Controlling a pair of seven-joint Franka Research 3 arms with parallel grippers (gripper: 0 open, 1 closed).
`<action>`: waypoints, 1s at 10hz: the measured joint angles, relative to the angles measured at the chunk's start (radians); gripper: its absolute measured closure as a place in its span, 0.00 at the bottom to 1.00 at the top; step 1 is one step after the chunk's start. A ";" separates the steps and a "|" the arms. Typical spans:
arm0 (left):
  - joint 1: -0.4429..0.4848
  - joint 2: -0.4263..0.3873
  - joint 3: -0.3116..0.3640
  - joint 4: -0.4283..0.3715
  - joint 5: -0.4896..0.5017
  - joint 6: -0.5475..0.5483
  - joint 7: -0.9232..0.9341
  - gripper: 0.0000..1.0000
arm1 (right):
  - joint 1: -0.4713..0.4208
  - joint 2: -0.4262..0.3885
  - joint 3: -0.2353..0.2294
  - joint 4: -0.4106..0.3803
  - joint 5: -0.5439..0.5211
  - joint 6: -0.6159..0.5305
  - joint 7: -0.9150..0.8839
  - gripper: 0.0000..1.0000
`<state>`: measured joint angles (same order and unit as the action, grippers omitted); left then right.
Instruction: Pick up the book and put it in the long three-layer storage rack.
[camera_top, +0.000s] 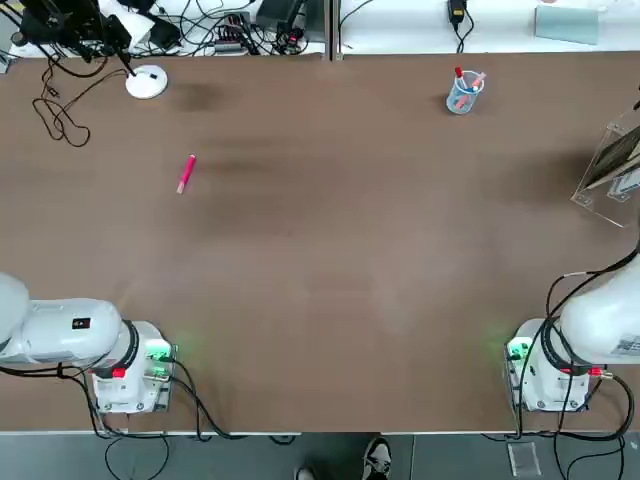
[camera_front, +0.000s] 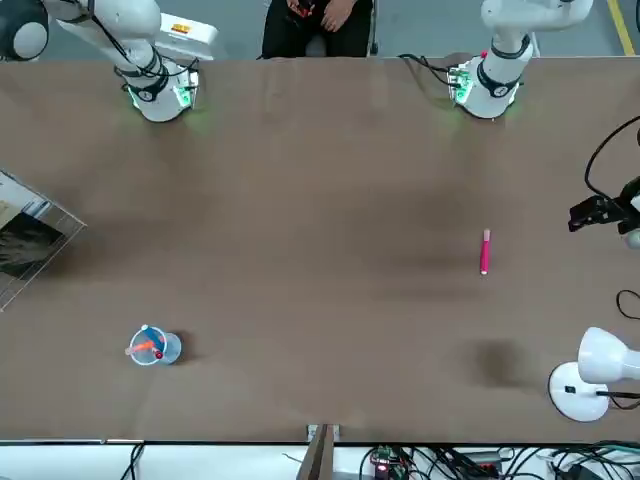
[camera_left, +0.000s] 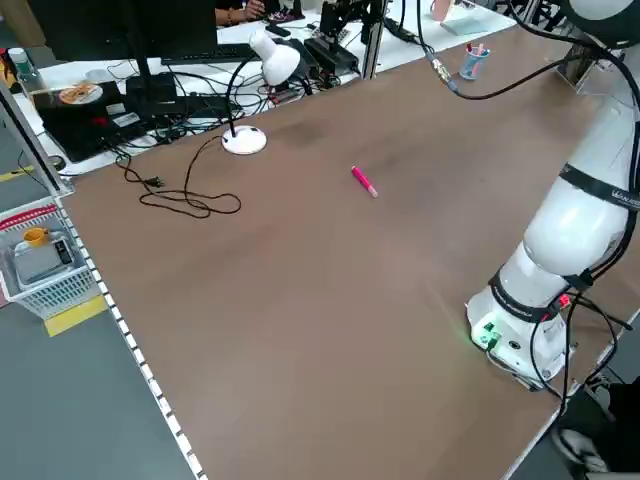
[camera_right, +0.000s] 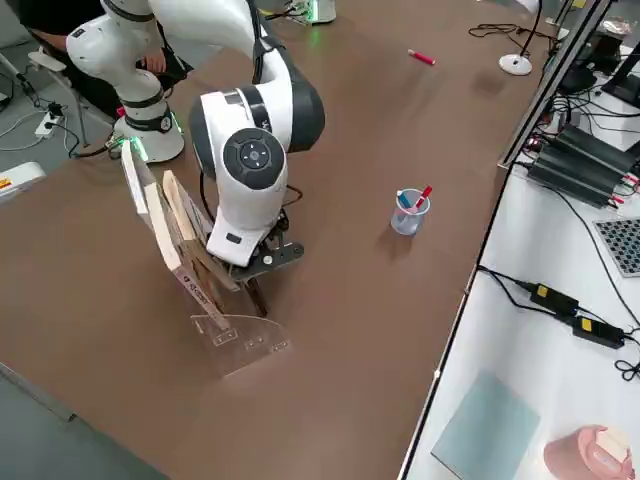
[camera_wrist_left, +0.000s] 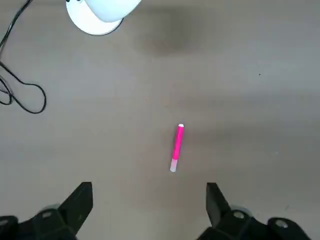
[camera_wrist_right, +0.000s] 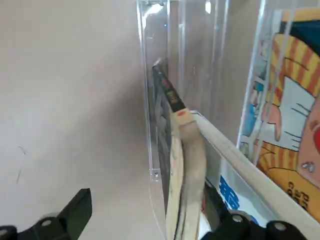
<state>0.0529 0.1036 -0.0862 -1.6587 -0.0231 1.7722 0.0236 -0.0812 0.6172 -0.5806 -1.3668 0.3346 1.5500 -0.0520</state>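
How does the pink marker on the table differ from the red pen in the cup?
The pink marker lies flat and alone on the bare table, over on the left arm's side. The red pen stands tilted inside the clear pen cup, on the right arm's side. Both are slim writing tools.

pink pen (camera_top: 186, 173) alone mid-table
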 joint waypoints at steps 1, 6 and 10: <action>0.000 0.000 0.000 0.000 0.000 0.000 0.000 0.00 | 0.004 0.000 0.005 0.005 0.000 0.000 0.000 0.00; -0.001 0.000 0.000 0.008 0.000 0.001 0.000 0.00 | 0.056 0.000 0.044 0.022 0.015 -0.002 0.069 0.00; -0.006 0.000 -0.001 0.030 0.000 0.001 0.000 0.00 | 0.106 -0.011 0.099 0.036 0.015 0.013 0.092 0.00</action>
<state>0.0464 0.1037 -0.0873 -1.6290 -0.0231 1.7735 0.0232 0.0250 0.6063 -0.4814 -1.3306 0.3500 1.5626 0.0396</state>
